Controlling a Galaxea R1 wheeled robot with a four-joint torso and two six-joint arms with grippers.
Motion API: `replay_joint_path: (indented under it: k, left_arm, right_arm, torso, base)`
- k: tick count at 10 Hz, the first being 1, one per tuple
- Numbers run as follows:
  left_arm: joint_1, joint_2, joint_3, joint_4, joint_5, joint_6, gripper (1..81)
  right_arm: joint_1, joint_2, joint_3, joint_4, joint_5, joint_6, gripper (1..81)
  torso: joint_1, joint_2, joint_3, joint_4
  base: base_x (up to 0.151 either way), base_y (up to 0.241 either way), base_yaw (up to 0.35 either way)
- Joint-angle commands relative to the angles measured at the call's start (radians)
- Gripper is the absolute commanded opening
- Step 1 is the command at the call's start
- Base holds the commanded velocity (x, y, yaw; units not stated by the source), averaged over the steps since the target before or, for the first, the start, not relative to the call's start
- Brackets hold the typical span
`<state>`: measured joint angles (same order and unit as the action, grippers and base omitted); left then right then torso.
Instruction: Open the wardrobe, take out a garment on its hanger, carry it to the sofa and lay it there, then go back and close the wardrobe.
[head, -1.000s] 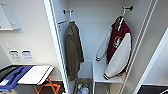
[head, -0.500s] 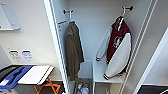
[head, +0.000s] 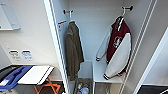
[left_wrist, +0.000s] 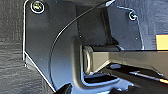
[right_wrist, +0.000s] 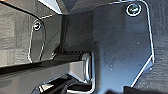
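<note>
The wardrobe (head: 95, 30) stands open straight ahead in the head view, its white doors swung out at both sides. Inside on the right hangs the garment (head: 120, 47), a maroon jacket with white sleeves and a white chest emblem. Its thin white hanger (head: 122, 13) hooks over a dark peg high on the right wall. The jacket's lower hem rests against a white shelf (head: 100, 72). The wrist views look down past my own dark plates at dark carpet (left_wrist: 12, 62).
An olive-brown coat (head: 73, 50) hangs on the wardrobe's left side. A bin of small items (head: 82, 87) sits on the wardrobe floor. Left of the wardrobe, a folding stand with orange legs (head: 47, 87) carries blue and white boards (head: 35, 74) below a white wall.
</note>
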<state>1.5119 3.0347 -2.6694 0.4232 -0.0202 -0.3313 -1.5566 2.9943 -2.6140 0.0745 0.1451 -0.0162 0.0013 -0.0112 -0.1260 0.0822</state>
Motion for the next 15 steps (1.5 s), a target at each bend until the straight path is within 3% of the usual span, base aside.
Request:
replay_joint_path:
  k: [1,2,5,7,10,15]
  left_arm:
    - [-0.035,-0.017,-0.014,-0.017,0.062,0.008,81.1]
    - [-0.038,-0.019,-0.014,-0.04,0.06,0.015,81.1]
    - [-0.043,-0.025,-0.009,-0.282,0.048,0.25,81.1]
    - [-0.048,-0.019,-0.015,-0.293,0.045,0.259,81.1]
    - [-0.101,-0.008,-0.024,-0.259,0.055,0.273,81.1]
    - [-0.173,-0.008,-0.024,0.054,0.053,0.271,81.1]
  right_arm:
    - [0.035,0.034,-0.052,-0.001,-0.068,-0.002,81.1]
    - [0.035,0.045,-0.07,-0.001,-0.067,-0.002,81.1]
    - [0.034,0.053,-0.075,-0.001,-0.067,-0.002,81.1]
    - [0.032,0.057,-0.073,-0.001,-0.067,-0.002,81.1]
    - [0.029,0.071,-0.073,0.002,-0.067,-0.001,81.1]
    - [0.034,0.07,-0.081,0.005,-0.068,0.005,81.1]
  torso:
    - [0.0,0.0,0.0,0.0]
    - [0.0,0.0,0.0,0.0]
    - [0.0,0.0,0.0,0.0]
    - [0.0,0.0,0.0,0.0]
    - [0.0,0.0,0.0,0.0]
    - [0.0,0.0,0.0,0.0]
  base:
    - [0.0,0.0,0.0]
    - [0.0,0.0,0.0]
    - [0.0,0.0,0.0]
    - [0.0,0.0,0.0]
    - [0.0,0.0,0.0]
    - [0.0,0.0,0.0]
